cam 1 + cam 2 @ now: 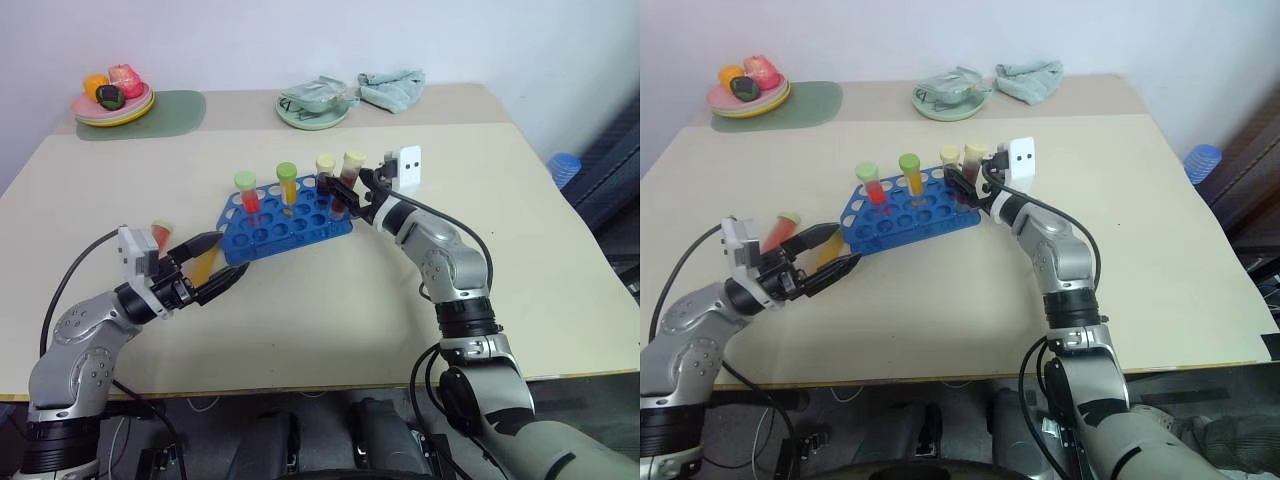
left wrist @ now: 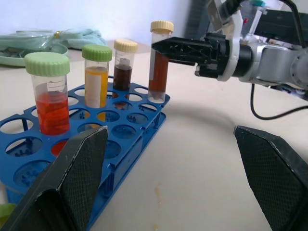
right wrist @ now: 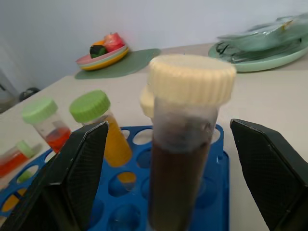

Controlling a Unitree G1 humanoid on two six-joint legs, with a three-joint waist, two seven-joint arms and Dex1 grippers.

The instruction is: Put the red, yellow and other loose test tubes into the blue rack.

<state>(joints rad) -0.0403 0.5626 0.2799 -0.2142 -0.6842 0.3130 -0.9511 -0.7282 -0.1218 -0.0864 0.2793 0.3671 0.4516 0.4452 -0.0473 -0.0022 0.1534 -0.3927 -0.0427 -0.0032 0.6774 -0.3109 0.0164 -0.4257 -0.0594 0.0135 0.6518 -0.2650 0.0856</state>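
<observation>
The blue rack (image 1: 262, 236) stands mid-table and holds several capped tubes. Among them are a red one with a green cap (image 2: 48, 96), a yellow one (image 2: 96, 79) and two brown ones with cream caps. My right gripper (image 1: 343, 196) is open at the rack's far right end. Its fingers stand on either side of the end brown tube (image 3: 180, 159) without touching it. My left gripper (image 1: 230, 256) is open at the rack's near left corner, holding nothing. A loose red tube (image 1: 158, 235) and a loose orange-yellow tube (image 1: 206, 263) lie on the table beside its fingers.
At the back of the table are a plate of toy fruit (image 1: 112, 105) on a green mat (image 1: 170, 112), a green plate with a wrapper (image 1: 313, 106) and a crumpled cloth (image 1: 392, 87). A blue object (image 1: 563, 166) stands beyond the table's right edge.
</observation>
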